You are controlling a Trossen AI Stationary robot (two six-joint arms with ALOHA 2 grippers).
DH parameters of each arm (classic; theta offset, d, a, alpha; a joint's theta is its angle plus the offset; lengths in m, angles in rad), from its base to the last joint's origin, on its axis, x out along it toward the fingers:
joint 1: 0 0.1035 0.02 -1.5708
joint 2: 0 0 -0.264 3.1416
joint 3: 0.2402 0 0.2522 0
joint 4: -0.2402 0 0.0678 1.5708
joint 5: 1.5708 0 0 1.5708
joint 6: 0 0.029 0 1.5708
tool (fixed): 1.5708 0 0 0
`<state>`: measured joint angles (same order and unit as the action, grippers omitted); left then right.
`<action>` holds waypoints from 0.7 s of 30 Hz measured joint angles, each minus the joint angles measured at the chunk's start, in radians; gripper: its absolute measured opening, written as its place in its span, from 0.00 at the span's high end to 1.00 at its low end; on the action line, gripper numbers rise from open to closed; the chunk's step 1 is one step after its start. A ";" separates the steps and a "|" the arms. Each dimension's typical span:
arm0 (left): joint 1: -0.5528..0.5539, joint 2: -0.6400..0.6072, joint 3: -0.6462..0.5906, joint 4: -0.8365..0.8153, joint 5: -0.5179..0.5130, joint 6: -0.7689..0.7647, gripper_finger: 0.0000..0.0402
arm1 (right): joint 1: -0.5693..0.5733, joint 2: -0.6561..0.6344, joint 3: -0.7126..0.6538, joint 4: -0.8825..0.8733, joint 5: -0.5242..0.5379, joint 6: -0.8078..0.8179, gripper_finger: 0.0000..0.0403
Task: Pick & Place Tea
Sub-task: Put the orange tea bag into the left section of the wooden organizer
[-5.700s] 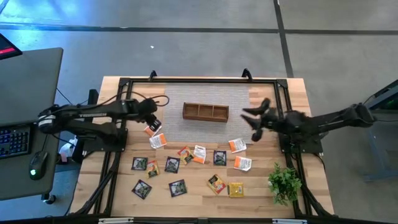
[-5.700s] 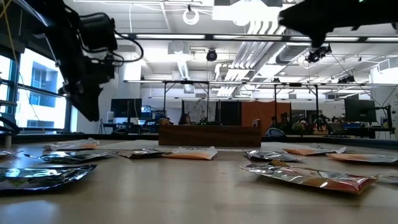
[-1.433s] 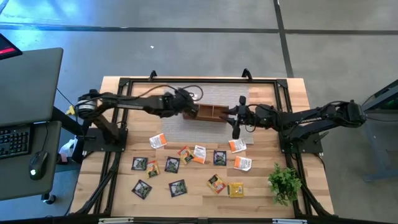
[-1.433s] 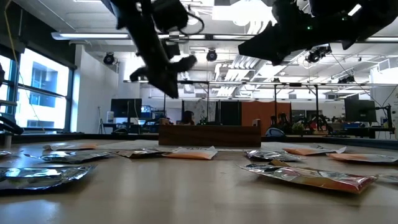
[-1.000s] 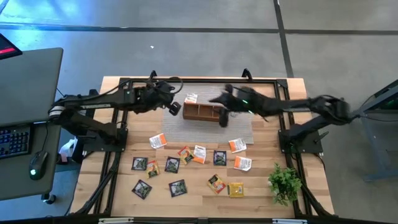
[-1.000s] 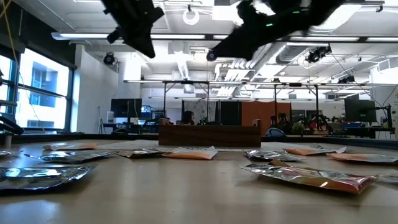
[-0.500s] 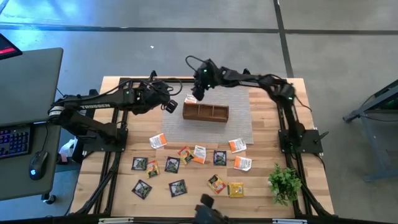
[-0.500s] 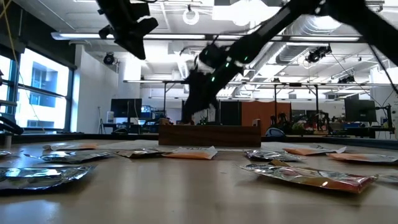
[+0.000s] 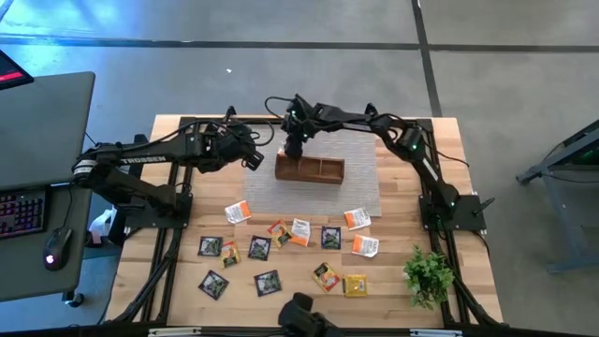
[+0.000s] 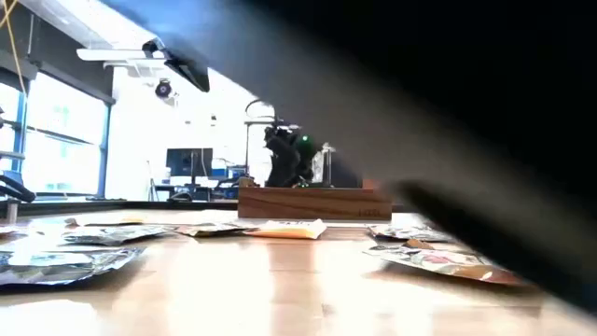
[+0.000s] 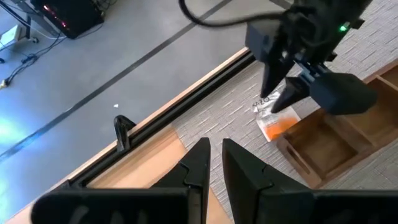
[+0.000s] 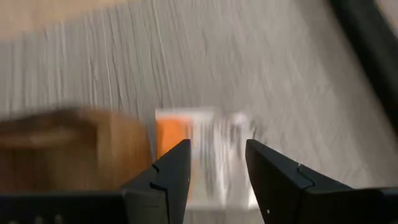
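In low view dark blur (image 10: 448, 121) hides upper right, probably arm.

Wooden table (image 9: 407, 290) carrying a grey woven mat (image 9: 360, 187) (tray (image 9: 310, 168) on it), scattered tea sachets (image 9: 281, 245), small plant (image 9: 428, 275).

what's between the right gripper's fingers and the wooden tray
A white-and-orange tea sachet lies on the grey mat, just off the wooden tray's end. The right gripper hangs over it, fingers apart; the left wrist view shows this best.
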<state>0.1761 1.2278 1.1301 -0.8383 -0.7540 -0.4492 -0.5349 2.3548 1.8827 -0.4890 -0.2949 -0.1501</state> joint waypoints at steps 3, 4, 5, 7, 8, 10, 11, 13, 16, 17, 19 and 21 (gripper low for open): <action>0.000 0.000 0.000 0.002 0.001 0.000 0.90 | -0.009 0.002 -0.001 -0.046 -0.005 0.047 0.63; 0.000 0.000 0.000 0.006 0.001 -0.001 0.90 | -0.010 0.003 0.000 -0.056 -0.004 0.063 0.63; 0.000 0.000 0.000 0.009 0.001 -0.003 0.90 | -0.010 0.009 0.001 -0.060 -0.004 0.075 0.63; 0.000 0.000 0.000 0.011 0.002 -0.004 0.90 | -0.012 0.018 0.003 -0.055 -0.013 0.084 0.63; 0.000 0.000 0.000 0.013 0.003 -0.004 0.90 | -0.012 0.021 0.000 -0.057 -0.011 0.086 0.63; 0.000 0.000 0.000 0.014 0.003 -0.004 0.90 | -0.011 0.021 -0.001 -0.054 -0.012 0.090 0.63; 0.000 0.000 0.000 0.014 0.004 -0.004 0.90 | -0.010 0.020 0.001 -0.050 -0.012 0.090 0.63; 0.000 0.000 0.000 0.014 0.006 -0.004 0.90 | -0.010 0.018 0.002 -0.051 -0.011 0.093 0.64; 0.000 0.000 0.000 0.013 0.006 -0.003 0.90 | -0.010 0.019 0.001 -0.057 -0.007 0.045 0.70; 0.000 0.000 0.000 0.014 0.005 -0.003 0.90 | -0.010 0.019 0.001 -0.061 -0.007 -0.001 0.73; 0.000 0.000 0.000 0.013 0.005 -0.003 0.90 | -0.002 0.019 0.001 -0.067 0.002 -0.088 0.78; 0.000 0.000 0.000 0.013 0.006 -0.003 0.90 | 0.004 0.018 0.001 -0.069 0.021 -0.141 0.82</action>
<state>0.1761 1.2278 1.1301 -0.8256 -0.7477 -0.4522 -0.5312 2.3730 1.8839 -0.5585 -0.2735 -0.2907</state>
